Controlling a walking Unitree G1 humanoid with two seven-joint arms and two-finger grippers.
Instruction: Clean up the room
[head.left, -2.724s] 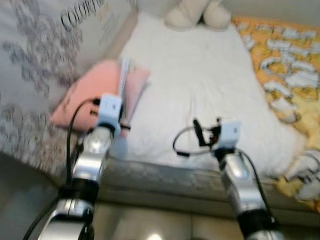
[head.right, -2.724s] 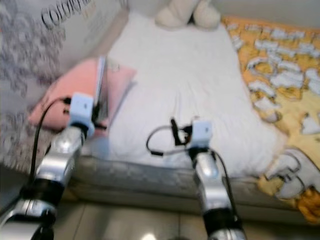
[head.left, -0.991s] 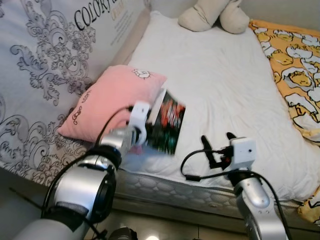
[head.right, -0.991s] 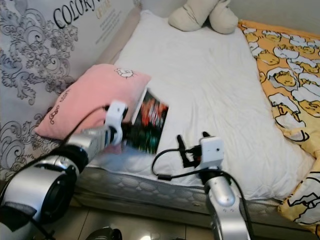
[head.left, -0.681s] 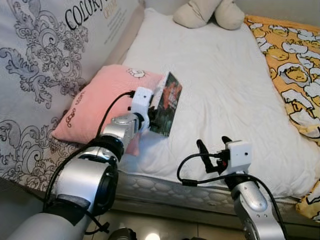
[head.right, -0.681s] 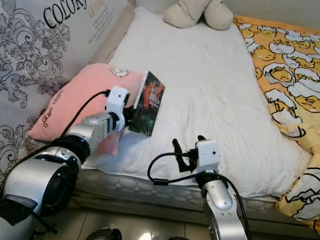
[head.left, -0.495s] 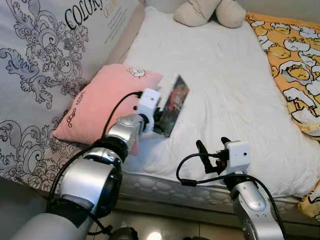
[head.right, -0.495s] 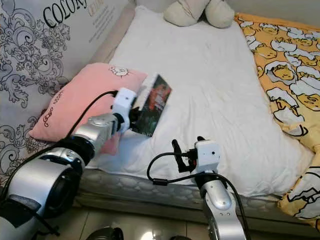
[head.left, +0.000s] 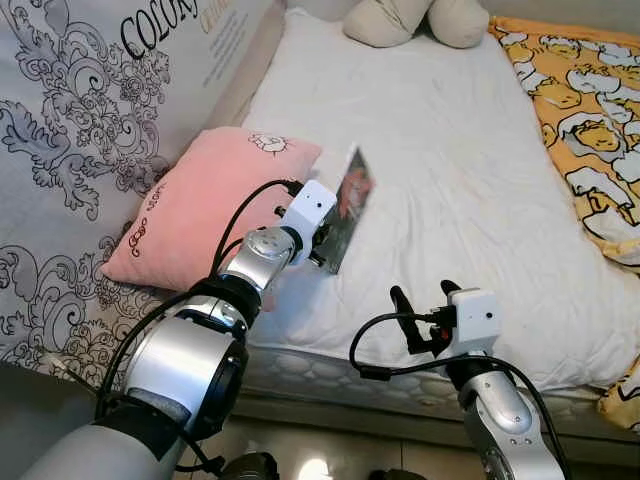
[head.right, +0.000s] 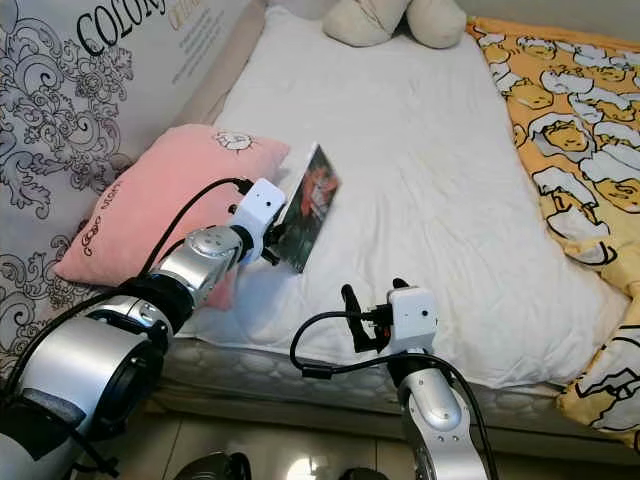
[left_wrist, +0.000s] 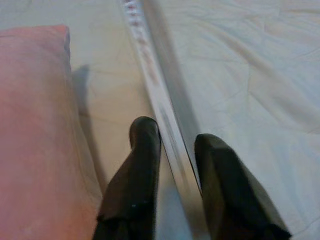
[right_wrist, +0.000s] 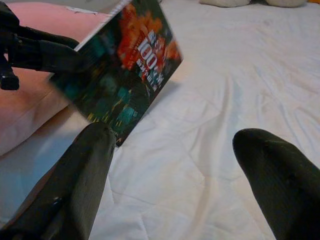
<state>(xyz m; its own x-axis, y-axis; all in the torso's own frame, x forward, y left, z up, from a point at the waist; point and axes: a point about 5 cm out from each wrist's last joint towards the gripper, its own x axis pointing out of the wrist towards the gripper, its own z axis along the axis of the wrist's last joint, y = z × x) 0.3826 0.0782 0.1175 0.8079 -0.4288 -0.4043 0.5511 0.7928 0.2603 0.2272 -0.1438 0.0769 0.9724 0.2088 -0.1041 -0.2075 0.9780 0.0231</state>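
A thin book with a dark, red-and-green cover (head.left: 346, 203) hangs tilted on edge over the white bed sheet (head.left: 450, 140), just right of a pink pillow (head.left: 200, 200). My left gripper (head.left: 326, 250) is shut on the book's lower edge; in the left wrist view both fingers (left_wrist: 145, 150) clamp the book's spine (left_wrist: 150, 75). My right gripper (head.left: 422, 292) is open and holds nothing, hovering over the bed's front edge below and to the right of the book. The right wrist view shows the book's cover (right_wrist: 130, 65).
A grey patterned panel (head.left: 80, 120) stands along the bed's left side behind the pillow. A beige plush toy (head.left: 420, 20) lies at the far end. A yellow printed blanket (head.left: 590, 100) covers the right side. Tiled floor (head.left: 300, 455) runs below the mattress edge.
The left gripper has lowered the book slightly beside the pillow, tilted it away from upright and carried it right. The right gripper has moved sideways and slightly down, still open.
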